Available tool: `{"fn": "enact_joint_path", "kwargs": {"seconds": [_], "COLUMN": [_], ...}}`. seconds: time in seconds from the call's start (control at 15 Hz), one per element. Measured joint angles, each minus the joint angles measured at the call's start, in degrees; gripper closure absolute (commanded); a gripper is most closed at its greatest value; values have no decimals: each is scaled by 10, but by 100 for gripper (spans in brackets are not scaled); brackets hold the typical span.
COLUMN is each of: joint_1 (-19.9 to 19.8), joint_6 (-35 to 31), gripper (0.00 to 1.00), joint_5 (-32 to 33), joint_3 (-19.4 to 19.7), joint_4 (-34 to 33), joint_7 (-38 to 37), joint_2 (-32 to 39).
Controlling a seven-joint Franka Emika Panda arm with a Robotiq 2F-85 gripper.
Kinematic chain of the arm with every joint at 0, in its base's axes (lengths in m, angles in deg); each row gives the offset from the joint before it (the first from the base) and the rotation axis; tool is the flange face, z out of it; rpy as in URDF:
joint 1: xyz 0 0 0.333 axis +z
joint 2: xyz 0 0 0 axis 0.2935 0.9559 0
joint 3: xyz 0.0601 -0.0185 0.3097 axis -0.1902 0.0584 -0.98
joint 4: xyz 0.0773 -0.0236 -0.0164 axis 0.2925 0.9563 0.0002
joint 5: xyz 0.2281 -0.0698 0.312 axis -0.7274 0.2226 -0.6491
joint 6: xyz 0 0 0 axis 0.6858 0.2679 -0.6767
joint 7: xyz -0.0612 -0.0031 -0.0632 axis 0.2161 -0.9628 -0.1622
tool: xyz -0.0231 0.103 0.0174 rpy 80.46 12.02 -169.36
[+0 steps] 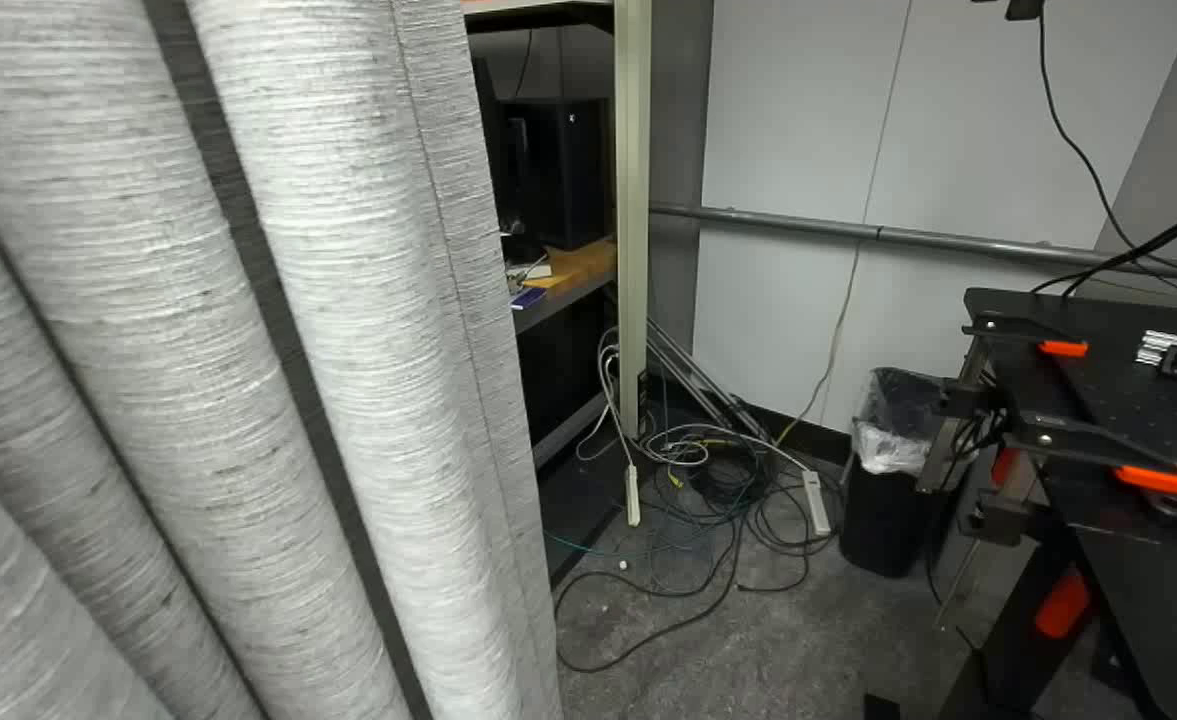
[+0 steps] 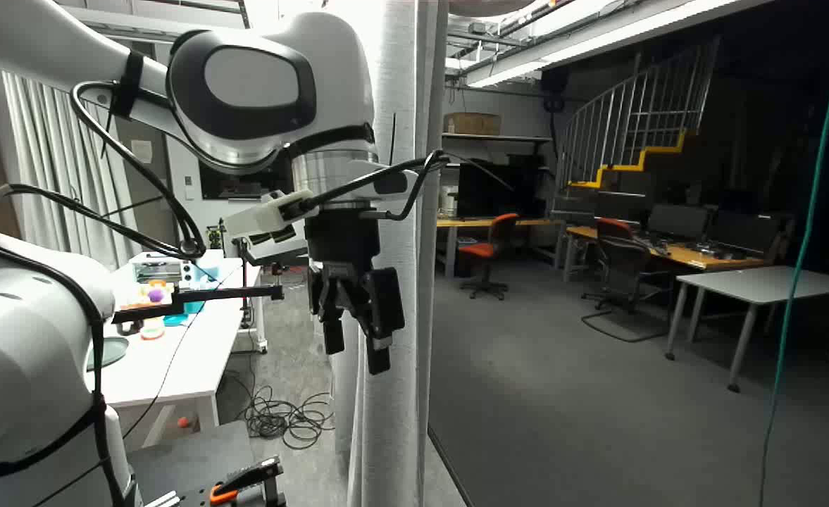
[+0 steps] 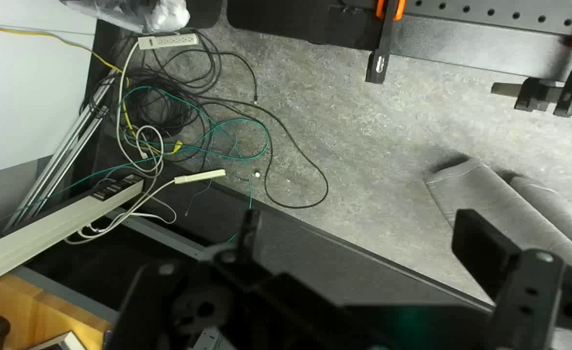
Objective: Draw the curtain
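Gray floor and tangled cables filled a corner of a workroom as a pincer, fingers parted and grasping nothing, hung near a curtain.

The curtain fell in deep pale folds down the left of an exterior view; in the wrist view its hem showed toward the lower right, near one finger but apparently not between the two, and contact could not be told. An empty pinch looked the chief danger: with the cloth outside the gap, closing there would likely catch air, and a nudge might push the folds away. A bite on a mere edge could slip under the cloth's pull. A cord looped above the pincer, seen in front of the cloth in an exterior view, might snag it.
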Motion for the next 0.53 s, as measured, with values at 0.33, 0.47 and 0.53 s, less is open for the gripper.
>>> {"fn": "enact_joint_path", "kwargs": {"seconds": [0.33,0.47,0.53], "joint_1": [0,0,0], "joint_6": [0,0,0], "gripper": [0,0,0], "joint_5": [0,0,0], "joint_3": [0,0,0], "joint_4": [-1,-1,-1], "joint_7": [0,0,0], "joint_2": [3,4,4]}}
